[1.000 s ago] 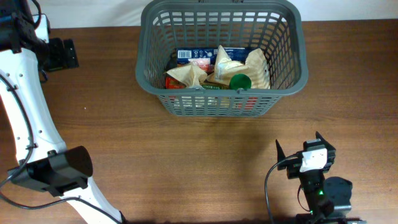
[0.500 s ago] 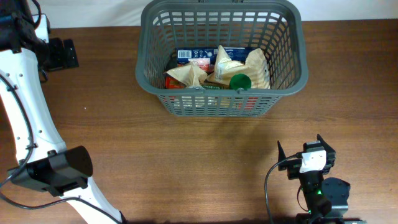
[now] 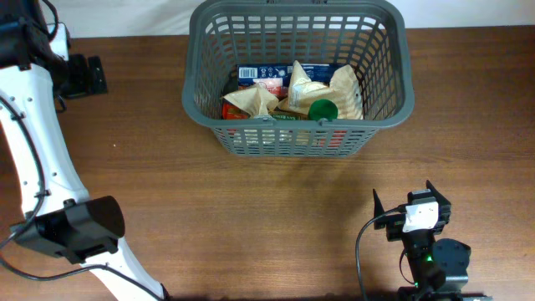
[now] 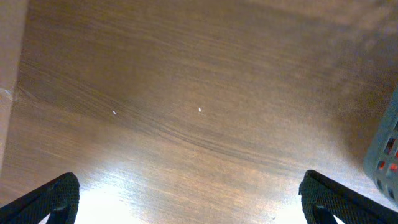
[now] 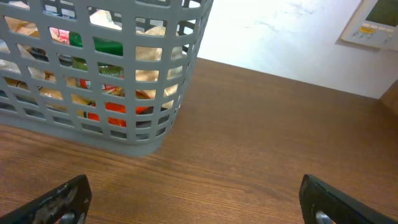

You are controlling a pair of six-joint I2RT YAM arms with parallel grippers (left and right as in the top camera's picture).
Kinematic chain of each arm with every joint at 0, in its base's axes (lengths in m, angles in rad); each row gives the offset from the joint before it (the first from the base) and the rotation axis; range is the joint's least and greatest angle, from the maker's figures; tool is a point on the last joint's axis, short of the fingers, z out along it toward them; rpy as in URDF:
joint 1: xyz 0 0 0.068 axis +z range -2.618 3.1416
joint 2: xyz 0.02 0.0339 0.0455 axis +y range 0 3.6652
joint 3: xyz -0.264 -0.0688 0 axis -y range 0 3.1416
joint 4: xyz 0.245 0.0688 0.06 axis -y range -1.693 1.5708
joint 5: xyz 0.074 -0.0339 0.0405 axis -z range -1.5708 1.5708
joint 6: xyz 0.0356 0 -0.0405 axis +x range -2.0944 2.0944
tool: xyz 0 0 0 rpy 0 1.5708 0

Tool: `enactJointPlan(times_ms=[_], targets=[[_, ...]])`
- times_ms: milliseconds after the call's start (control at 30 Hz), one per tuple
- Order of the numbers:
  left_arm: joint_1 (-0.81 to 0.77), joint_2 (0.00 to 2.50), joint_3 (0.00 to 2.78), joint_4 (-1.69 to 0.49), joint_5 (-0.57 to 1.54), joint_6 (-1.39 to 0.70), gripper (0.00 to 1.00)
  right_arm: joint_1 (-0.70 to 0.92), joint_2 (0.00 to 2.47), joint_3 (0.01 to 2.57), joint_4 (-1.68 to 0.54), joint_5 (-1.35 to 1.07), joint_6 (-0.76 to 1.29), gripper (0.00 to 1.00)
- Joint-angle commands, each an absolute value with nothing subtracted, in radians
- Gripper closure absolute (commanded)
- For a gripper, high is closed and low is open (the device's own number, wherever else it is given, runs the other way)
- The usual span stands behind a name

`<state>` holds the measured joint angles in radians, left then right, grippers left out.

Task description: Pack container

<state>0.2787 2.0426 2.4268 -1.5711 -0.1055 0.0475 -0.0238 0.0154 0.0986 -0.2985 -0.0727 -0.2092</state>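
Jaws released and empty on left gripper and right gripper, container at 12 o'clock holding groceries

The brown wooden tabletop gives open passage between the large dark grey slotted plastic basket and the right claw. The basket's tall walls block sideways reach. Its top is open above crumpled tan packets and a round green lid. The white left arm stands along the left edge.
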Motion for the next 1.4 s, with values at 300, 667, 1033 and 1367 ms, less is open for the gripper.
enactJointPlan(times_ms=[300, 667, 1033, 1367], targets=[[-0.195, 1.663, 2.214, -1.573, -0.102, 0.038, 0.01, -0.032, 0.003, 0.091, -0.296, -0.07, -0.209, 0.01], [-0.235, 1.216, 1.573, -0.587, -0.345, 0.204, 0.01, -0.032, 0.003, 0.091, -0.296, -0.071, -0.209, 0.01], [-0.212, 0.585, 0.521, -0.014, -0.33, 0.097, 0.01, -0.032, 0.003, 0.091, -0.296, -0.071, -0.209, 0.01], [-0.212, 0.108, 0.079, 0.011, -0.309, 0.09, 0.01, -0.032, 0.003, 0.091, -0.296, -0.071, -0.209, 0.01]])
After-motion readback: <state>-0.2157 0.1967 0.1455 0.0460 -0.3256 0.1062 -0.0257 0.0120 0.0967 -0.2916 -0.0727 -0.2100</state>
